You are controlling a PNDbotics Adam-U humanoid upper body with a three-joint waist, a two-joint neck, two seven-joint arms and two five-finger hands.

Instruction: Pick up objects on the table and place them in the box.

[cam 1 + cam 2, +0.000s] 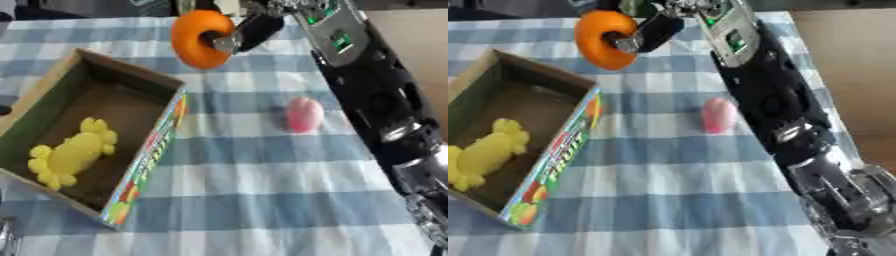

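Note:
An orange ring hangs above the far part of the checked table, with my right hand shut on it, a finger through its hole. The ring is just past the far right corner of the open cardboard box, which lies at the left. Inside the box rests a yellow toy. A pink egg-shaped object lies on the cloth right of the box, beside my right forearm. My left hand shows in neither view.
My right arm runs from the lower right corner up to the top centre. The blue and white checked cloth covers the table. Bare wooden table shows at the right edge.

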